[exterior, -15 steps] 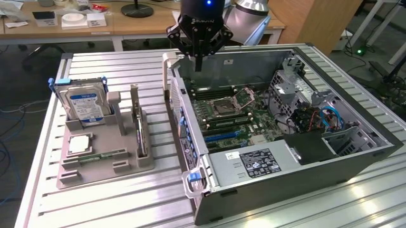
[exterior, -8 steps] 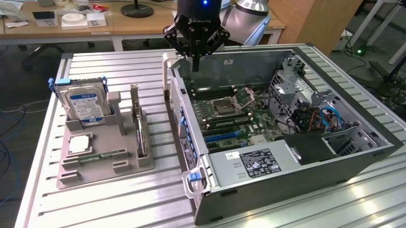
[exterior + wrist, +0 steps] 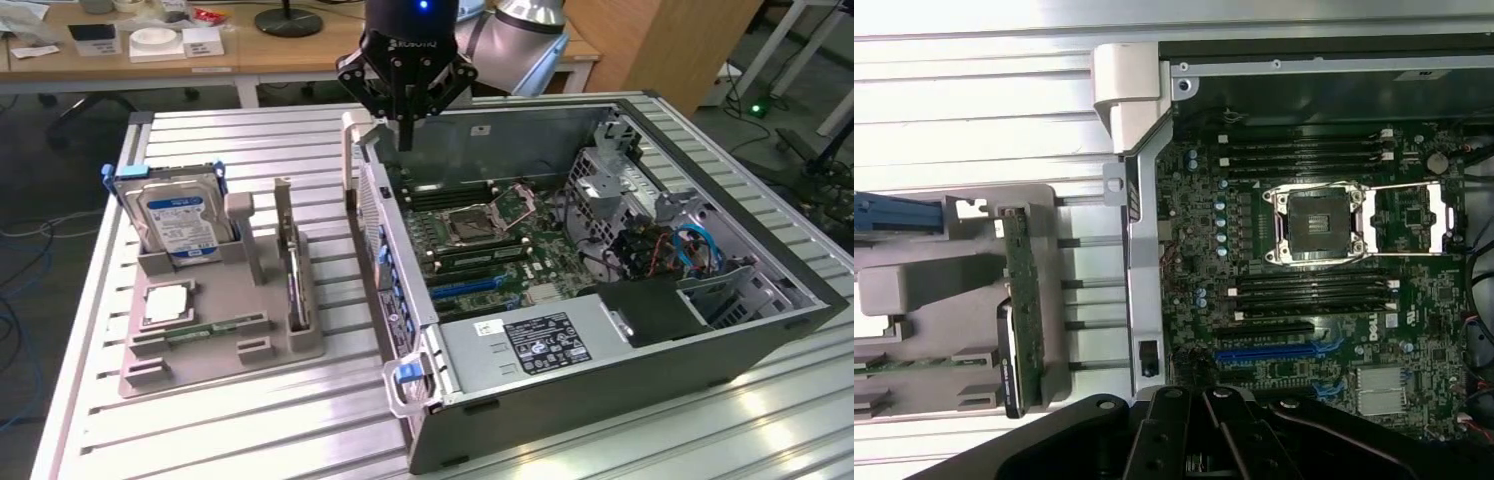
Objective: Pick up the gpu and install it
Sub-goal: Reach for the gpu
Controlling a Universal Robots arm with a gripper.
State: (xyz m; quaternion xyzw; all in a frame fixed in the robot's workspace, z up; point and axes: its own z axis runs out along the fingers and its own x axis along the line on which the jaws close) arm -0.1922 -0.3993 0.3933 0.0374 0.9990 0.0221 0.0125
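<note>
One open computer case (image 3: 641, 370) lies on its side at the right side of the table (image 3: 227, 440). Its panel is off, presumably so the board can be reached from above. Nearest the camera it holds a labelled power supply (image 3: 534, 345). Behind that is the motherboard (image 3: 494, 240), with blue expansion slots (image 3: 467, 285) and an unlatched processor socket (image 3: 487, 212). A tangle of wires (image 3: 667, 250) sits at three o'clock of the board in the exterior view.

At nine o'clock of the case, a grey parts holder (image 3: 254, 290) keeps each part in its own recess, likely so each can be gripped cleanly. A flat chip (image 3: 167, 303) and a green memory stick (image 3: 214, 328) lie toward its near edge. A hard drive (image 3: 180, 225) with a blue label stands upright at the back. The gpu (image 3: 296, 285) stands on edge in a narrow slot on the side nearest the case, its metal bracket at the far end. The upright pose probably leaves its top edge free to be pinched. Nothing touches it.

Farther back, the hand (image 3: 404, 135) hangs above the case's far corner, at about one o'clock from the gpu and well apart from it. Its fingers are clenched together on nothing. In the wrist view the hand (image 3: 1204, 400) looks down on the board, with the gpu (image 3: 1022, 310) beyond the case wall in its holder.

Farthest off stands a wooden desk (image 3: 80, 60) with a lamp base (image 3: 290, 20).
</note>
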